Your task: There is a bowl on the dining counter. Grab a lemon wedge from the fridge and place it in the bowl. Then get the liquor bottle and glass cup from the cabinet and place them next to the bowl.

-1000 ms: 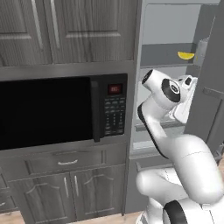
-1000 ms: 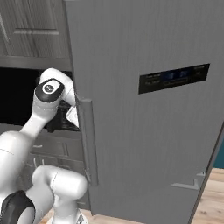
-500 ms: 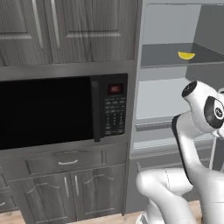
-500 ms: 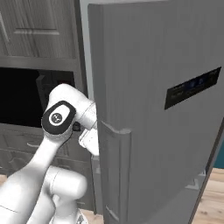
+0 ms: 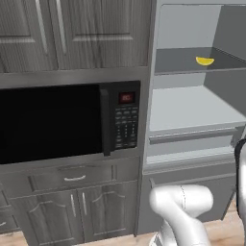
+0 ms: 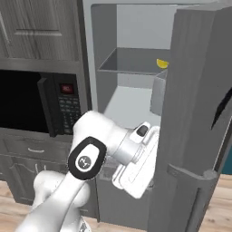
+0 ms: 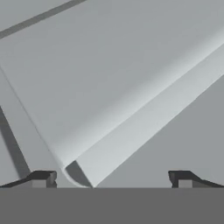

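Observation:
The fridge stands open, and a yellow lemon wedge [image 5: 205, 61] [image 6: 161, 63] lies on its upper shelf [image 5: 182, 62] toward the back right. My gripper [image 7: 113, 179] is open, with its fingertips [image 7: 43, 178] wide apart and nothing between them. It faces a pale grey fridge surface at close range. In the right base view my hand sits low beside the inner edge of the fridge door [image 6: 199, 113], well below the wedge. The bowl, liquor bottle and glass cup are out of view.
A black microwave [image 5: 67, 122] [image 6: 27, 99] is built in left of the fridge, with grey wall cabinets [image 5: 72, 33] above and drawers [image 5: 72, 178] below. The swung-out door blocks the right side. A wide lower fridge shelf [image 5: 192, 103] sits under the wedge's shelf.
The fridge door has swung from partly open to wide open. My arm swept right with it, mostly leaving the left base view. The jaws stayed open.

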